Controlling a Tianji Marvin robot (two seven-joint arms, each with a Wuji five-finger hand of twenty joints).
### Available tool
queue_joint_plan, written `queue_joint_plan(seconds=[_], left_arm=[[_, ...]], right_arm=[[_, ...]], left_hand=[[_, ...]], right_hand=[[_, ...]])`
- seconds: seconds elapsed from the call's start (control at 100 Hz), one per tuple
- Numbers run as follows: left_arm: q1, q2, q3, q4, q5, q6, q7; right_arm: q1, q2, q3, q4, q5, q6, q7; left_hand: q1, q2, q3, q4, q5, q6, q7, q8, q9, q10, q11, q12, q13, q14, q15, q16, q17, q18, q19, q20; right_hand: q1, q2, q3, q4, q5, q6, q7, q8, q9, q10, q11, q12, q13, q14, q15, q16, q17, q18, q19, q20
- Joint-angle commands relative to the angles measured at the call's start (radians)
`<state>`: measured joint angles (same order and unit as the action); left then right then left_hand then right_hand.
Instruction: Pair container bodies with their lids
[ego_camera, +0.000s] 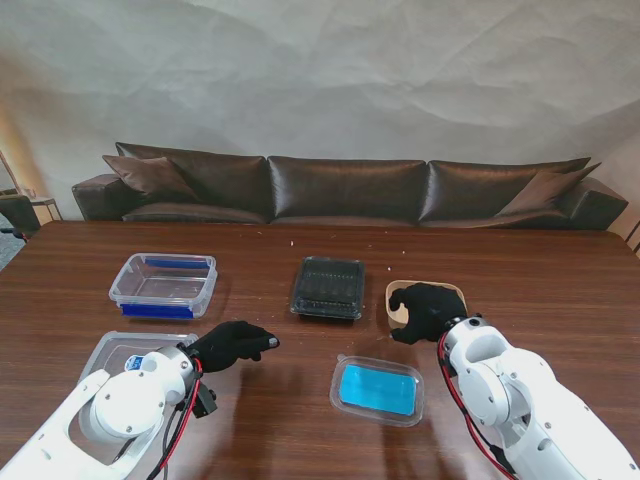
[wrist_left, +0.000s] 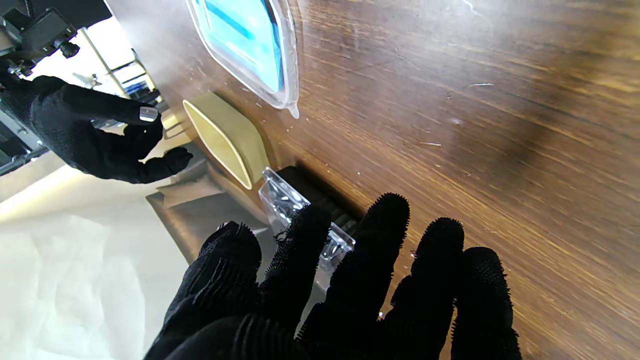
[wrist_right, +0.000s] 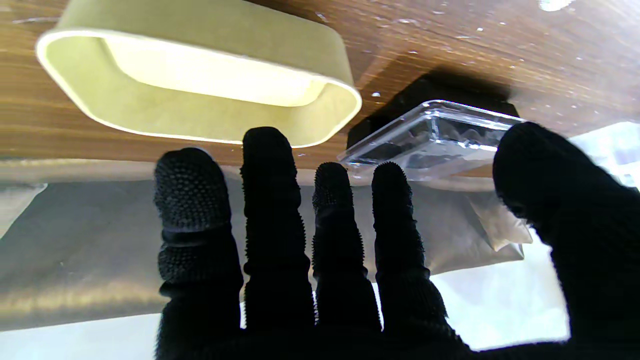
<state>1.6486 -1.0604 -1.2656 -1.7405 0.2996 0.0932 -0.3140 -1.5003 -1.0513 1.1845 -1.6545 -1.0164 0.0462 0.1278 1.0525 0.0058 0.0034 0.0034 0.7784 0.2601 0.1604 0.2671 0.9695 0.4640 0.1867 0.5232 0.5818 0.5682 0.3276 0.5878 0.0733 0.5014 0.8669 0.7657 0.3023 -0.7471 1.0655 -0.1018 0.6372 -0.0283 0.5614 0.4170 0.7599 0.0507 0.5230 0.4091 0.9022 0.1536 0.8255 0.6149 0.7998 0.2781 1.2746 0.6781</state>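
A black container (ego_camera: 328, 288) with a clear lid sits mid-table. To its right stands an open tan paper tub (ego_camera: 452, 292), partly hidden by my right hand (ego_camera: 428, 310), which hovers over its near left rim with fingers spread, holding nothing. A blue-tinted clear lid (ego_camera: 377, 389) lies nearer to me. A clear box with blue trim (ego_camera: 162, 285) stands at the left. My left hand (ego_camera: 235, 345) is open above bare wood, pointing right. The left wrist view shows the blue lid (wrist_left: 250, 45), tub (wrist_left: 225, 140) and black container (wrist_left: 295, 205). The right wrist view shows the tub (wrist_right: 200, 90) just beyond my fingers (wrist_right: 272, 200).
A flat clear lid (ego_camera: 120, 352) lies at the near left, partly under my left arm. A dark leather sofa (ego_camera: 345, 190) runs along the table's far edge. The black container (wrist_right: 430, 135) lies close beside the tub.
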Motion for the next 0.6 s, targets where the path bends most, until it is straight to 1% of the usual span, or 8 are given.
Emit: queue_joint_plan(seconds=[0.0,0.08,0.18,0.34,0.44,0.59], left_arm=[[0.001,-0.002,0.002,-0.004,0.001,0.008,-0.022],[0.0,-0.002,0.004,-0.006,0.001,0.014,-0.022],[-0.001,-0.002,0.007,-0.008,0.0,0.021,-0.022],[-0.001,-0.002,0.01,-0.011,-0.001,0.03,-0.023],[-0.001,-0.002,0.012,-0.012,-0.002,0.035,-0.023],[0.001,-0.002,0.013,-0.015,-0.003,0.044,-0.024]], right_arm=[[0.01,0.005,-0.003,0.015,-0.013,-0.006,0.016],[0.024,0.007,-0.011,0.036,-0.027,-0.008,0.014],[0.047,0.008,-0.031,0.072,-0.053,-0.009,-0.009],[0.082,0.008,-0.065,0.124,-0.074,0.004,-0.048],[0.106,0.007,-0.088,0.161,-0.088,0.016,-0.078],[0.14,0.006,-0.123,0.212,-0.096,0.036,-0.117]], left_hand=[[-0.018,0.044,-0.014,-0.011,0.022,-0.002,0.003,0.007,-0.013,0.013,0.0,-0.008,-0.031,-0.003,-0.01,-0.011,-0.018,-0.046,-0.022,-0.009],[-0.018,0.044,-0.014,-0.011,0.021,-0.004,0.003,0.007,-0.014,0.013,-0.001,-0.009,-0.032,-0.003,-0.01,-0.011,-0.018,-0.046,-0.022,-0.009],[-0.018,0.044,-0.014,-0.011,0.022,-0.003,0.003,0.007,-0.012,0.011,0.0,-0.008,-0.032,-0.005,-0.01,-0.011,-0.018,-0.046,-0.022,-0.009],[-0.018,0.044,-0.015,-0.011,0.021,-0.003,0.003,0.007,-0.015,0.013,-0.001,-0.009,-0.034,-0.006,-0.011,-0.012,-0.018,-0.046,-0.022,-0.009],[-0.018,0.043,-0.015,-0.011,0.021,-0.003,0.003,0.007,-0.014,0.013,-0.001,-0.009,-0.032,-0.006,-0.01,-0.011,-0.019,-0.05,-0.023,-0.009],[-0.018,0.044,-0.014,-0.011,0.021,-0.003,0.003,0.007,-0.015,0.013,-0.001,-0.009,-0.035,-0.009,-0.013,-0.012,-0.019,-0.052,-0.023,-0.008]], right_hand=[[0.031,-0.073,0.031,-0.029,-0.018,-0.015,0.021,0.015,-0.02,-0.031,0.017,0.016,-0.013,-0.013,0.036,0.02,-0.388,-0.028,0.064,0.06],[0.044,-0.109,0.05,-0.039,-0.011,-0.02,0.026,0.013,-0.011,-0.036,0.018,0.016,-0.001,-0.022,0.071,0.034,-0.369,-0.036,0.1,0.084],[0.056,-0.155,0.08,-0.048,0.002,-0.022,0.036,0.012,0.017,-0.045,0.023,0.016,0.036,-0.041,0.124,0.053,-0.328,-0.052,0.15,0.112],[0.075,-0.216,0.116,-0.063,0.029,-0.024,0.055,0.009,0.061,-0.042,0.029,0.018,0.092,-0.065,0.223,0.086,-0.264,-0.072,0.228,0.147],[0.079,-0.238,0.13,-0.068,0.052,-0.024,0.069,0.009,0.096,-0.04,0.035,0.02,0.134,-0.081,0.268,0.096,-0.223,-0.077,0.262,0.156],[0.084,-0.262,0.144,-0.072,0.081,-0.027,0.084,0.01,0.131,-0.034,0.04,0.022,0.176,-0.093,0.305,0.102,-0.189,-0.076,0.283,0.158]])
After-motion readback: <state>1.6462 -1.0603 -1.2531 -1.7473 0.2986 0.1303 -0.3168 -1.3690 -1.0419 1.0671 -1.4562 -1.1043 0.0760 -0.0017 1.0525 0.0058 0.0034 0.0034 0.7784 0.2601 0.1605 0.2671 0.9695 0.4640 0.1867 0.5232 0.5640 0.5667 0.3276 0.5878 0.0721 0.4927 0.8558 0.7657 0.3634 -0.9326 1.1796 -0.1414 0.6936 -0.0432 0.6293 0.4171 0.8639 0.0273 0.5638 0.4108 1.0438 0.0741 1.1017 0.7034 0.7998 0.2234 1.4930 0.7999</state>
